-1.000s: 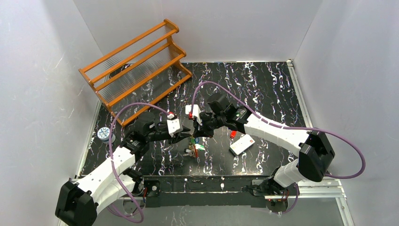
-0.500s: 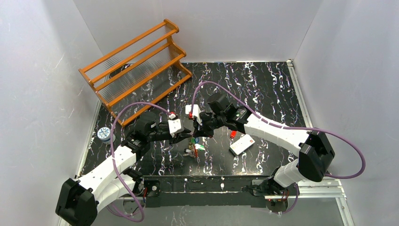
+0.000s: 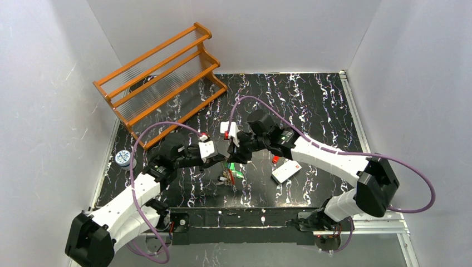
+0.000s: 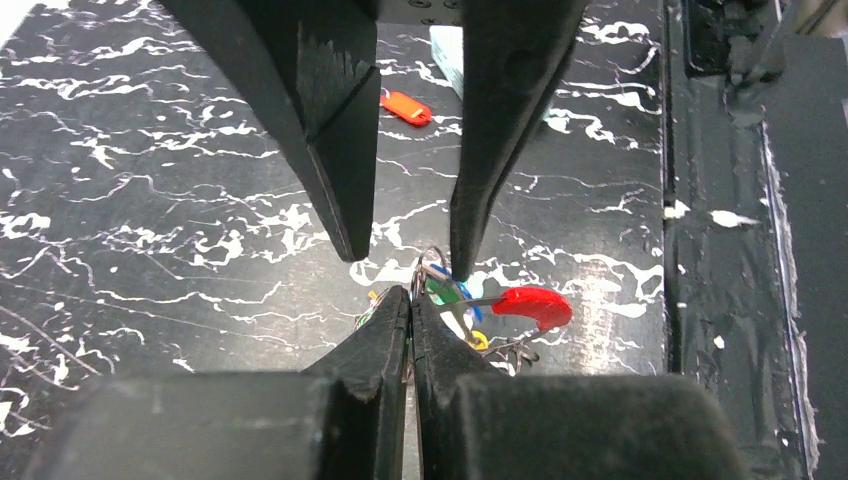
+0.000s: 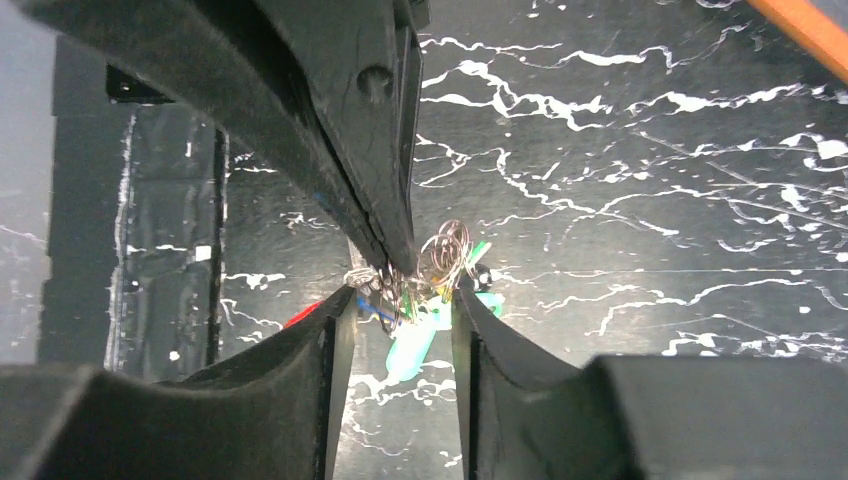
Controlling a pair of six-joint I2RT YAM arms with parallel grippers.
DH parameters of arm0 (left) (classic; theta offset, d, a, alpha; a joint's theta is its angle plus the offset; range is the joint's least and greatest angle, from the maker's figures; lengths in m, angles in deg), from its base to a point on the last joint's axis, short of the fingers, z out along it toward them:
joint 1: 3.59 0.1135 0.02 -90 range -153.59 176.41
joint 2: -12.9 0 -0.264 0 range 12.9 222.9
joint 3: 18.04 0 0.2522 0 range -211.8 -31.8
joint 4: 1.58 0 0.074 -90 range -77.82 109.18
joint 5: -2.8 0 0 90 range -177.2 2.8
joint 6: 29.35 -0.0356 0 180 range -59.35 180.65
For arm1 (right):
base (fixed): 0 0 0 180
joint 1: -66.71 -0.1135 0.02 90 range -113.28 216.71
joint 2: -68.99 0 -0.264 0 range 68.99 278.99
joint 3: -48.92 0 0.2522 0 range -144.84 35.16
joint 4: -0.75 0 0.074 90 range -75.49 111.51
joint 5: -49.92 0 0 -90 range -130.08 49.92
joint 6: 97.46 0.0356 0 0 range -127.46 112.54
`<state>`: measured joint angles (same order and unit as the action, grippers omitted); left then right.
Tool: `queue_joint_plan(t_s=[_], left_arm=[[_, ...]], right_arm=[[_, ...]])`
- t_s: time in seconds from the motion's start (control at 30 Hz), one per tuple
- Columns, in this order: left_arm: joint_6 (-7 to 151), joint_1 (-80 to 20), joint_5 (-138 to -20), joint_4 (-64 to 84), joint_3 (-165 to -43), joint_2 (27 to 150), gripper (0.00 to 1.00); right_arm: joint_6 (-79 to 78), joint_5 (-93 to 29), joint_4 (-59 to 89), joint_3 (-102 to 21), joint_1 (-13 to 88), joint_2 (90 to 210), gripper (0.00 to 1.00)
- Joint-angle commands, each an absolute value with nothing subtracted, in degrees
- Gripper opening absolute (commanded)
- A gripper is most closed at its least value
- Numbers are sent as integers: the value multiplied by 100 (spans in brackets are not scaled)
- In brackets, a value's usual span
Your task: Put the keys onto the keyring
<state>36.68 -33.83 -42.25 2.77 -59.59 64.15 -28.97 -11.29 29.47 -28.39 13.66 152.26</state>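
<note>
Part done. L gripper [image 4: 410,300], jaws pressed together, pinched thin silver wire keyring [image 5: 445,250] w/ several coloured plastic-headed keys [image 5: 413,345], near flat white rectangular card [image 3: 286,171]. R gripper [image 5: 400,295] jaws stood spread round bunch. Beside card lay loose red key [image 3: 275,159], apparently unthreaded.

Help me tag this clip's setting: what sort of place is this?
Probably a robotics lab test cell: plain white enclosure walls, a black marbled tabletop, and an orange wooden rack as a prop.
</note>
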Motion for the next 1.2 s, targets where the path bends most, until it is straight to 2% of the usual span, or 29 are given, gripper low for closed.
queue_joint_plan(t_s=[0.0,0.13,0.3,0.5,0.57,0.77,0.97,1.17], left_arm=[[4126,-3409,-4508,-259,-5843,5973,0],[4748,-3409,-4675,-1379,-5324,5524,0],[5233,-3409,-4775,-2353,-4852,5169,0],[5658,-3415,-4694,-3369,-4485,4988,0],[5685,-3410,-4645,-3456,-4477,4989,0],[5700,-3409,-4554,-3458,-4503,5071,0],[5682,-3410,-4533,-3458,-4533,5114,0],[5660,-3409,-4523,-3458,-4549,5096,0]], right_arm=[[-2811,-1349,2031,-2496,1335,14687,50],[-2714,-1412,1340,-2013,1337,14320,52],[-2599,-1220,655,-1626,1337,13986,49],[-2583,-983,392,-1480,1332,13933,34],[-2586,-1010,468,-1525,1342,13968,31],[-2633,-998,668,-1627,1345,14023,30],[-2646,-1001,652,-1600,1336,14036,2],[-2677,-1118,647,-1506,1334,14066,1]])
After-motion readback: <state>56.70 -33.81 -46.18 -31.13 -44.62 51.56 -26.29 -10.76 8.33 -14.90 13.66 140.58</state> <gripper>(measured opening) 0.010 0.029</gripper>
